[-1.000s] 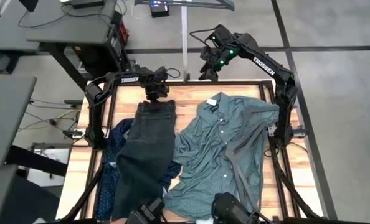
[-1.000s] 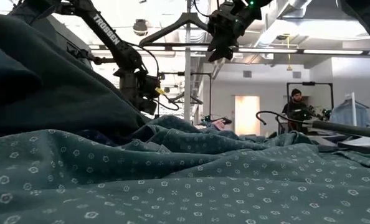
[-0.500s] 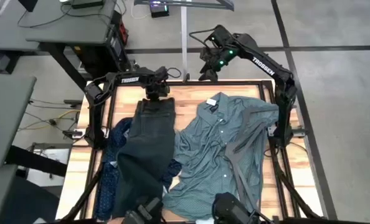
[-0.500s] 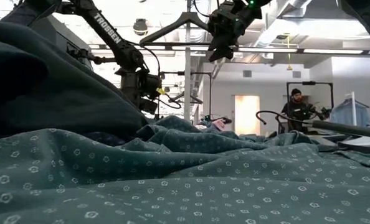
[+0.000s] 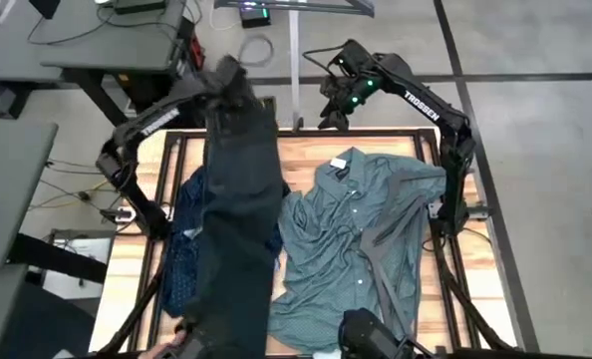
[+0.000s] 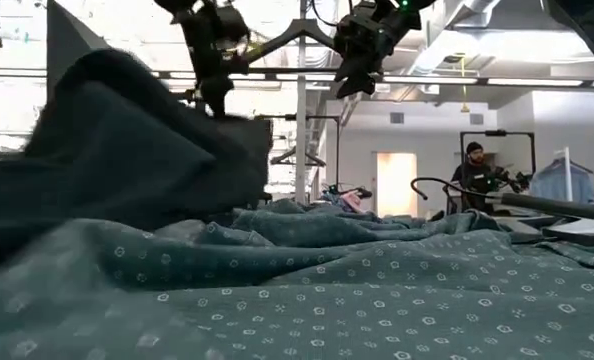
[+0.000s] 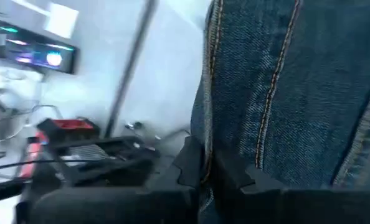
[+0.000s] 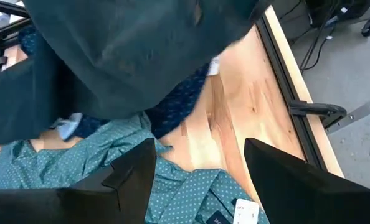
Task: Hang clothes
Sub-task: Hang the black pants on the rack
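Observation:
The dark jeans [image 5: 238, 199] hang from my left gripper [image 5: 233, 82], which is raised over the table's far left edge and shut on their upper end. In the low view the gripper [image 6: 217, 60] is high, with the jeans [image 6: 127, 150] draping under it. Their legs trail down over the navy dotted shirt [image 5: 181, 249], which lies on the table's left side. The teal shirt [image 5: 356, 239] lies spread on the right half, collar toward the far edge. My right gripper [image 5: 336, 100] hovers open above the far edge; nothing is between its fingers [image 8: 135, 171]. My left gripper pinches the jeans between its two fingers, at an edge of their upper end [image 7: 205, 155]. That end is lifted clear and the denim [image 7: 284, 93] hangs beside and below the fingers. The lower legs [image 5: 226, 319] still rest on the table near its near edge.
A black hanger [image 6: 277, 42] shows high up beside my right gripper in the low view, near a vertical pole [image 6: 300, 110]. Bare wood [image 8: 235, 106] lies along the table's far edge, bounded by the black frame rail [image 8: 291, 74]. A person [image 6: 474, 170] stands far off in the room.
My left gripper has gone quickly up and toward the far edge, staying shut on the jeans. Their upper end, which lay flat on the table, is now lifted clear and the cloth is drawn out long; the leg ends stay down near the near edge.

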You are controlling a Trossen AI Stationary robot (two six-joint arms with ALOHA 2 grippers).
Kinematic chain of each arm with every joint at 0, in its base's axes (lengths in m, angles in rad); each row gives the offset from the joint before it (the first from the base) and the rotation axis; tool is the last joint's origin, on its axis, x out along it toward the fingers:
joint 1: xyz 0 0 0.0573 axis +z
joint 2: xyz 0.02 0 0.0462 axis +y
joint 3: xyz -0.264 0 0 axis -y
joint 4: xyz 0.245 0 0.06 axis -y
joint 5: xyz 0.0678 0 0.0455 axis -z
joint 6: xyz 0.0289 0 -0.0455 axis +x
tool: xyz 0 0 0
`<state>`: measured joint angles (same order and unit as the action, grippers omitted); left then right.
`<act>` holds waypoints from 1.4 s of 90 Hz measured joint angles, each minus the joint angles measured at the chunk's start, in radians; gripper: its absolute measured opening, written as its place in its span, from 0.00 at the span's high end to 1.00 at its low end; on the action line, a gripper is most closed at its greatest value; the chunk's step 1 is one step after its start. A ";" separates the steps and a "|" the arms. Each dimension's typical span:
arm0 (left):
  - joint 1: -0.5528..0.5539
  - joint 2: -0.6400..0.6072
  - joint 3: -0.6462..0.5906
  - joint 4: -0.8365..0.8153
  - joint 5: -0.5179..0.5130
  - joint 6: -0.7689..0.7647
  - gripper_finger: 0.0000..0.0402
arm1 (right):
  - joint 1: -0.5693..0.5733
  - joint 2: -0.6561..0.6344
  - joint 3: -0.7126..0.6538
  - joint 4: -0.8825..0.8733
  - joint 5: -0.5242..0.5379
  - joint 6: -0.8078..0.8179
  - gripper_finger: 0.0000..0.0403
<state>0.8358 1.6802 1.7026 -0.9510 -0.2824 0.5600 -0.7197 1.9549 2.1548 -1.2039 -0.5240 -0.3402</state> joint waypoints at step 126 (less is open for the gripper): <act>0.057 0.019 0.002 -0.091 0.201 0.016 1.00 | 0.909 0.241 -0.410 1.118 0.523 0.710 0.44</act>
<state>0.8925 1.6997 1.7046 -1.0417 -0.0817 0.5756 0.1897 2.1958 1.7448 -0.0863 -0.0005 0.3701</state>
